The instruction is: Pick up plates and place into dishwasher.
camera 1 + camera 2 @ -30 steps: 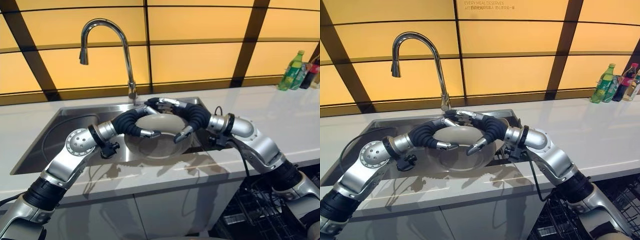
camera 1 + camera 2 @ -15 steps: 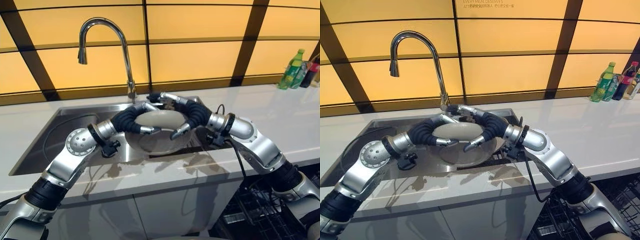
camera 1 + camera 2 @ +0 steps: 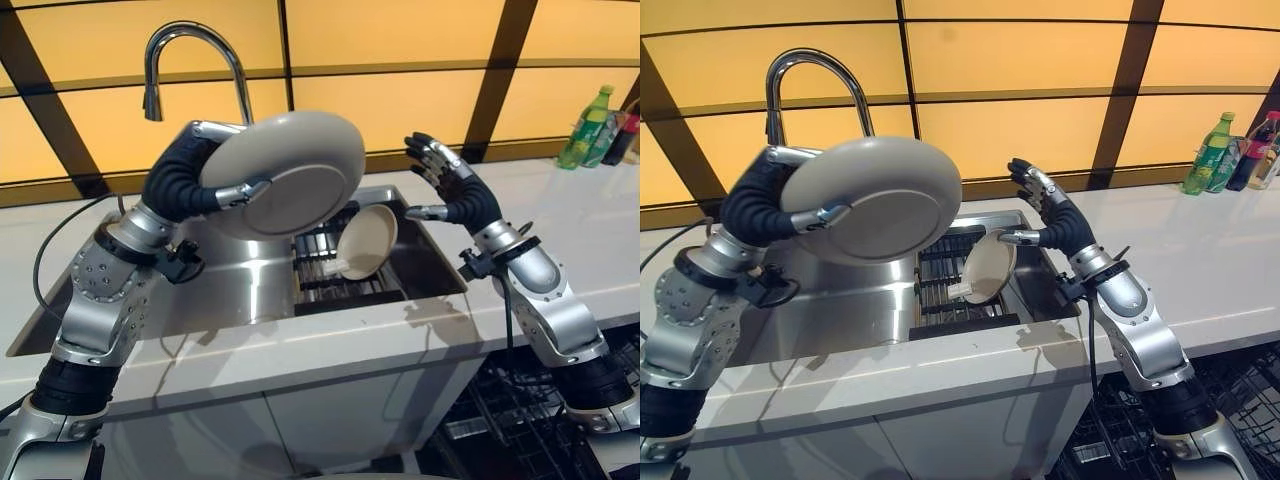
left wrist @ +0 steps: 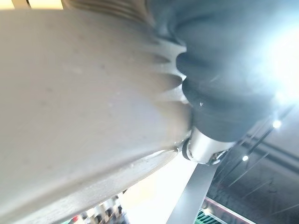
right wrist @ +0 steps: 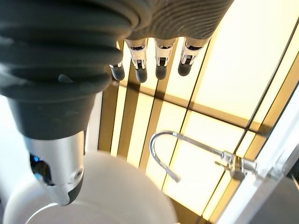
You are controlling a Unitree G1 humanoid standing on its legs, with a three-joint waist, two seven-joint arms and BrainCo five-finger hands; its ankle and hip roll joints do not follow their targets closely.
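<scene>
You're looking at a large plate [image 3: 285,172], smooth glazed ceramic by the look, beige with a soft sheen, its underside more matt. The smaller plate [image 3: 366,241] in the sink reads the same: pale, smooth, lightly glossy. Sink [image 3: 240,285] is brushed stainless steel, satin rather than mirror. Faucet [image 3: 190,55] is polished chrome, bright and reflective. Rack [image 3: 322,262] in the sink's right half is dark slatted metal or plastic; you can't tell which. Countertop [image 3: 560,230] is white, smooth, semi-gloss, throwing soft reflections. Wall panels [image 3: 400,100] are glossy amber with dark matt strips. Bottles [image 3: 588,135] far right look like clear plastic.
</scene>
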